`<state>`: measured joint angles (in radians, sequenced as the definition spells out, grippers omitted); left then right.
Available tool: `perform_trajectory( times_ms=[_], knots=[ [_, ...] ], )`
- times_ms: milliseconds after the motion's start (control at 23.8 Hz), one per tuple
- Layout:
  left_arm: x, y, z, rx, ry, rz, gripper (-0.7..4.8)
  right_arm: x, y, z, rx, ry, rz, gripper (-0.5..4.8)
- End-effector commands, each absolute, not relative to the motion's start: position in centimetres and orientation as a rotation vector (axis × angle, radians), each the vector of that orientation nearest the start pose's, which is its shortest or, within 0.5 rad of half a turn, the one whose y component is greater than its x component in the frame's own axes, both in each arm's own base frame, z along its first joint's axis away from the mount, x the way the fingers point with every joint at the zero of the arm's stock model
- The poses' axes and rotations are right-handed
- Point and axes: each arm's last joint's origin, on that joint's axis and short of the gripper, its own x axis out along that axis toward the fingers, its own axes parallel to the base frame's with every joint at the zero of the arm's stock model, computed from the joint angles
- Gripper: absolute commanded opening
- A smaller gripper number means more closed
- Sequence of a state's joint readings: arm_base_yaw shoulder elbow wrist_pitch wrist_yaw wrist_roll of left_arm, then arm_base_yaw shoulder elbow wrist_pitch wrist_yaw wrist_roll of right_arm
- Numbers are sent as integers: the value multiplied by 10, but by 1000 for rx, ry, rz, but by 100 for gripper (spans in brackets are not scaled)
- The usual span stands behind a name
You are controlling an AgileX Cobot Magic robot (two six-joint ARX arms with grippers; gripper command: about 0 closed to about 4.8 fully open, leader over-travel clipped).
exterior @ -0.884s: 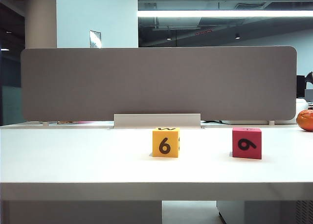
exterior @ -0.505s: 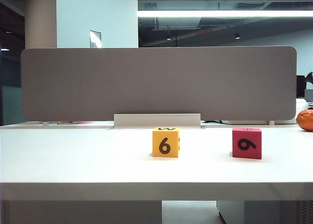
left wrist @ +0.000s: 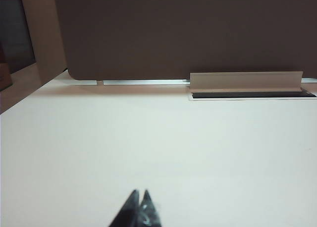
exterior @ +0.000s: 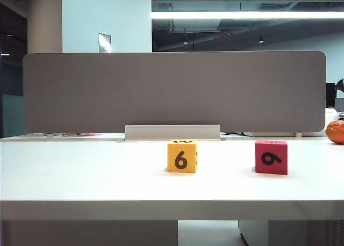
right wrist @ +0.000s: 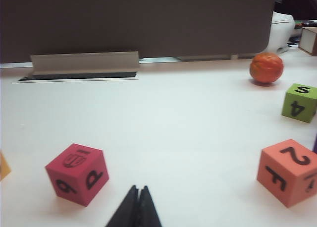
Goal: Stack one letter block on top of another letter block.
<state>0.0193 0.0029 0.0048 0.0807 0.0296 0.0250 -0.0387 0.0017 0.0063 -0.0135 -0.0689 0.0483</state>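
Black and tapering, the fingertips of the right gripper (right wrist: 137,199) meet in a closed point at the lower centre of the right wrist view, holding nothing. The left gripper (left wrist: 139,203) shows the same pinched-shut tips low in its own view, also empty, with only bare white table (left wrist: 148,138) ahead of it. Neither arm appears in the exterior view, so both seem parked behind the near table edge, which would suit a task not yet begun.

Just up and to the left of the right gripper's tips sits the red block (right wrist: 78,173), resting on the table, near but not touching them. It is probably the one to lift, since it lies closest to that arm. The yellow block (exterior: 182,156) stands well apart from it, at the centre of the exterior view, upright with its "6" facing the camera; the right wrist view catches only a sliver of it at the far left edge.

That wrist view alone reveals an orange block (right wrist: 289,172) at lower right, a green block (right wrist: 300,102) at the right edge, and the whole orange ball (right wrist: 266,68) at upper right, which the exterior view clips at its right edge.
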Motion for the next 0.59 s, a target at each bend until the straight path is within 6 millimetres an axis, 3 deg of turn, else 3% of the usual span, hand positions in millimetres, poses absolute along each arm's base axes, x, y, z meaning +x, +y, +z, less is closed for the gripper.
perform_trajectory(
  times_ms=[42,421,589],
  knots=[
    [97,1,175,24,-96,-6,-6,97,-1,165,52,-5,73,-5],
    [97,1,175,1,-94,-11,-6,97,1,166,105,3,125,-5],
    [97,-1,175,5,-94,-71,-6,93,1,180,104,6,124,-5]
  ],
)
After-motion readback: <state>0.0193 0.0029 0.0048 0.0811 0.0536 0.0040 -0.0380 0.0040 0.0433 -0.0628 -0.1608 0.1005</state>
